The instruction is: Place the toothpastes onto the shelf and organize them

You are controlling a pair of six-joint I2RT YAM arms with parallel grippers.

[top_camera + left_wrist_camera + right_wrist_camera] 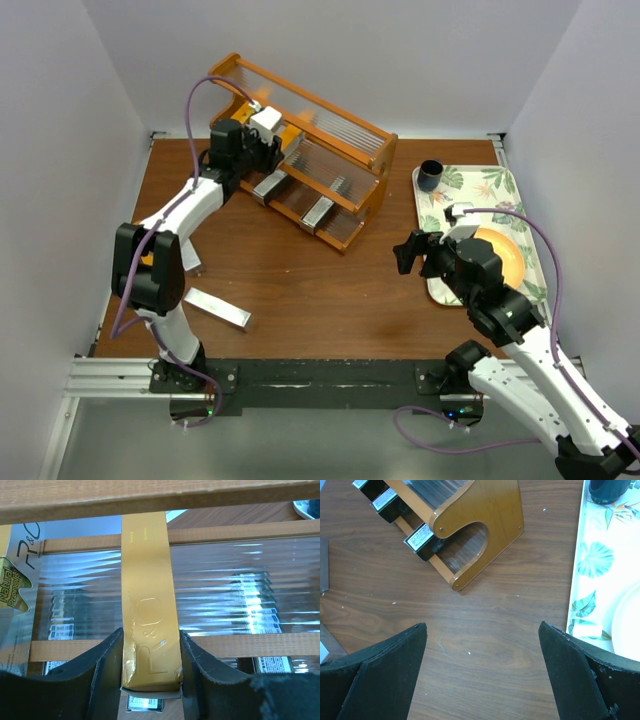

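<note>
While your left gripper (151, 640) clamps the gold toothpaste carton (147, 580) at the wooden shelf (225, 495), your right gripper (482, 627) hangs, jaws wide, above the table (485, 675).

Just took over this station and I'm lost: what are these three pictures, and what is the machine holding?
Two robot arms are bolted at the near edge of a wooden table. The wide picture looks down from above; the other two come from a camera on each wrist. The left gripper is shut on an orange toothpaste carton at the wooden shelf. The right gripper is open and empty, above the table beside a leaf-patterned tray. A silver carton lies loose on the table.
</note>
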